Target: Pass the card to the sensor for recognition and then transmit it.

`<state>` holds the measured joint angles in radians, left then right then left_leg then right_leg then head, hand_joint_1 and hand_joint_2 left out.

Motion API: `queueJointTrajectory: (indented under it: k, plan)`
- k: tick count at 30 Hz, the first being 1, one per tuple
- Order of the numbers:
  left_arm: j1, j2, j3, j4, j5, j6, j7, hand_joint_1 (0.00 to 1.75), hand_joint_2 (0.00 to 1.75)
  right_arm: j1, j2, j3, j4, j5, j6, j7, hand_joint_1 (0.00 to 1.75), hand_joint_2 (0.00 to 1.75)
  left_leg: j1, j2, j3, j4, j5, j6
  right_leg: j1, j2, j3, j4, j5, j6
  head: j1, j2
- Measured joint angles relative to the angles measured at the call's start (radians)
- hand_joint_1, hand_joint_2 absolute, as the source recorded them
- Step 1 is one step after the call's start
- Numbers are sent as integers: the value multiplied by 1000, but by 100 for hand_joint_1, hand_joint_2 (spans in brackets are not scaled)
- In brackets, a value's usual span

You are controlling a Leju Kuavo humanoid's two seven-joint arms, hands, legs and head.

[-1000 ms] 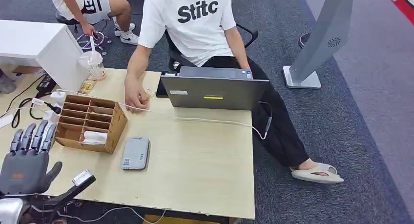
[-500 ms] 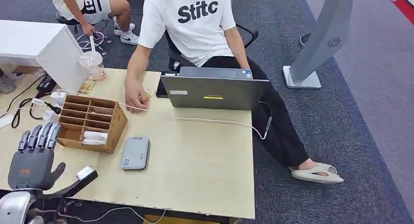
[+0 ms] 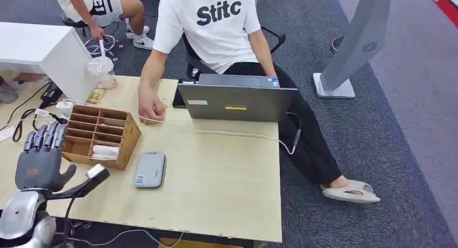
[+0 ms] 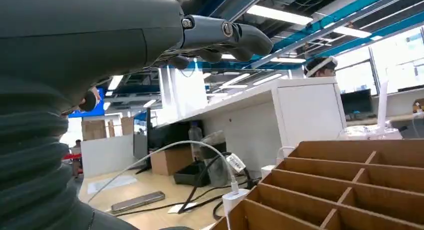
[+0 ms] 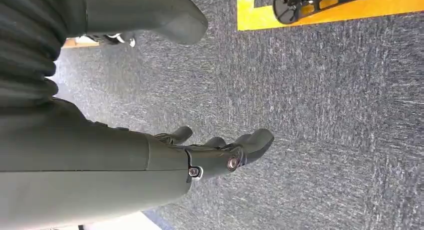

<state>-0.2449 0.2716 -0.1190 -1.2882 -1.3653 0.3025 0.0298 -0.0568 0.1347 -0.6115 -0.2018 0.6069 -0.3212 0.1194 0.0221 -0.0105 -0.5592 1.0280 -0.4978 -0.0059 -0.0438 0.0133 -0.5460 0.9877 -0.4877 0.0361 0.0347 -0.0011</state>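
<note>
Empty, left hand point(image 3: 39, 161) hovers beside cardboard organizer point(image 3: 100, 135); sensor point(image 3: 149, 169) nearby.

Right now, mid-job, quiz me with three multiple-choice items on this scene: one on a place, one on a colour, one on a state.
1. Where does the reader lie?
A. on the laptop
B. on the table, beside the box
C. on the floor

2. What colour is the reader?
A. grey
B. red
C. green

3. What is the left hand doing?
A. gripping the box
B. pressing the reader
C. holding nothing, fingers apart

Key: 1 B, it lies flat on the table next to the box. 2 A, its casing is plain grey. 3 C, the hand hangs over the table's edge by the box, its fingers straight and spread.
</note>
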Motion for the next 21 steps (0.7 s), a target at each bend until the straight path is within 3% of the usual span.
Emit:
queueJointTrajectory:
  k: [13,16,21]
  plan:
    - [-73,-26,-5,72,53,-52,-31,0,175,-1,0,0,0,2,10,-5,0,175,0,0,0,0,0,0,0,0,0,0,0,0,0,0]
    - [-80,-29,-10,82,116,-109,-60,0,175,-1,0,-3,0,8,15,-8,0,175,0,0,0,0,0,0,0,0,0,0,0,0,0,0]
    - [-81,-10,-54,84,304,-287,-109,0,175,-1,0,-14,0,24,18,-20,0,175,0,0,0,0,0,0,0,0,0,0,0,0,0,0]
